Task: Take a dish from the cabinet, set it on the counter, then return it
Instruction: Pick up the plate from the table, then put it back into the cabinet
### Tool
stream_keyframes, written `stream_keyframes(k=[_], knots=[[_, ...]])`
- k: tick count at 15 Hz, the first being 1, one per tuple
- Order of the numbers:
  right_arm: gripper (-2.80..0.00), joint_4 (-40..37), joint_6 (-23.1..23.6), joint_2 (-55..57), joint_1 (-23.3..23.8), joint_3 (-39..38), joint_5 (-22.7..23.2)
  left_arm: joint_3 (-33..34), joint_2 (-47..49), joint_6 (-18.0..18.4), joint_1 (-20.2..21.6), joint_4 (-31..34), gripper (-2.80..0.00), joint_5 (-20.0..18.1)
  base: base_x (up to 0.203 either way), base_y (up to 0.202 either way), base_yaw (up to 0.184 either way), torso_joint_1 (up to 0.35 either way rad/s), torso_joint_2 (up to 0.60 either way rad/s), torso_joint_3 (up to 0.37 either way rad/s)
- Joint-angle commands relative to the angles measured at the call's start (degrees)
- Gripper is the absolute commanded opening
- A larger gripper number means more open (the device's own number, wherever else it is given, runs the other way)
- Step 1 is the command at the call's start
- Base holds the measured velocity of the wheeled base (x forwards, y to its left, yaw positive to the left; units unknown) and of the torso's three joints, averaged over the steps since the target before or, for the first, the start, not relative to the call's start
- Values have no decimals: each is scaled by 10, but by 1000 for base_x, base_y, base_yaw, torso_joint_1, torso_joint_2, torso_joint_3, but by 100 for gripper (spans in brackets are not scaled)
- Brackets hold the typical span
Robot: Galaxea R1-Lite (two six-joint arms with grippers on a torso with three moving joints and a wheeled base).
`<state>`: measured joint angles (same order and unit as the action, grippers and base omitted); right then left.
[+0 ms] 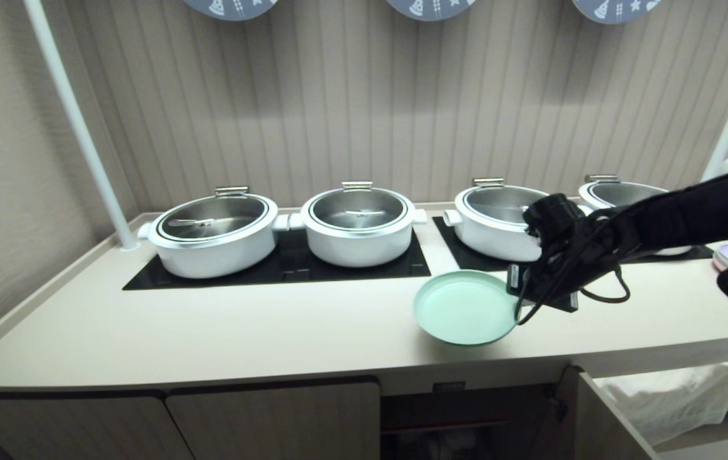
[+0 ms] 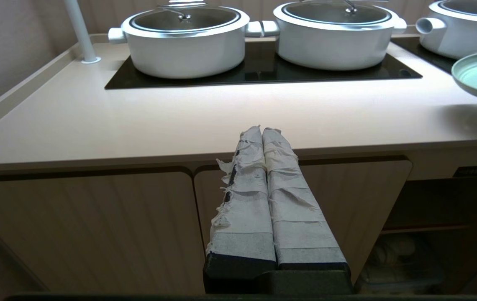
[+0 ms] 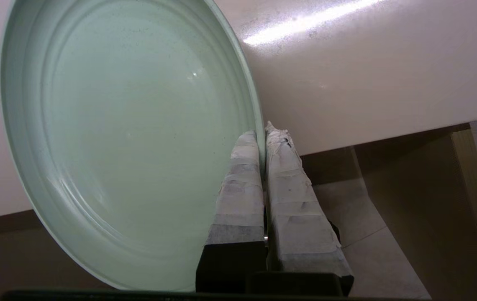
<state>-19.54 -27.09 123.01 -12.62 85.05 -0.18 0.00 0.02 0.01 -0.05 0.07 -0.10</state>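
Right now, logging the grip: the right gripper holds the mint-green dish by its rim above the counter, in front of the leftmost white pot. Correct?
Not the leftmost: the head view shows the right gripper holding the dish by its rim above the counter, in front of the third pot from the left.

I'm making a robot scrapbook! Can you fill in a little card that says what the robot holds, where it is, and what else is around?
holding: right gripper shut on the rim of the round pale mint-green plate
plate position: held above the front edge of the long pale-beige counter, not yet resting on it
other arm: left gripper shut, holding nothing, in front of the cupboard doors
behind: white lidded pots on black glass hob panels
cabinet: open cupboard below the counter
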Motion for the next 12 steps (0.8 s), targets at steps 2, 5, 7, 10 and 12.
stream_keyframes(k=[2, 5, 7, 10, 12], knots=[[-280, 0, -2, -39, -6, -31, -3, 0, 0, 0, 0, 0, -280, 0, 0, 0, 0, 0, 0, 0], [-280, 6, -25, -80, -18, -78, -18, 0, 0, 0, 0, 0, -280, 0, 0, 0, 0, 0, 0, 0], [-280, 8, -45, -105, -25, -103, -35, 0, 0, 0, 0, 0, -280, 0, 0, 0, 0, 0, 0, 0], [-280, 9, -53, -155, -27, -156, -36, 0, 0, 0, 0, 0, -280, 0, 0, 0, 0, 0, 0, 0], [-280, 9, -53, -186, -26, -184, -35, 0, 0, 0, 0, 0, -280, 0, 0, 0, 0, 0, 0, 0]])
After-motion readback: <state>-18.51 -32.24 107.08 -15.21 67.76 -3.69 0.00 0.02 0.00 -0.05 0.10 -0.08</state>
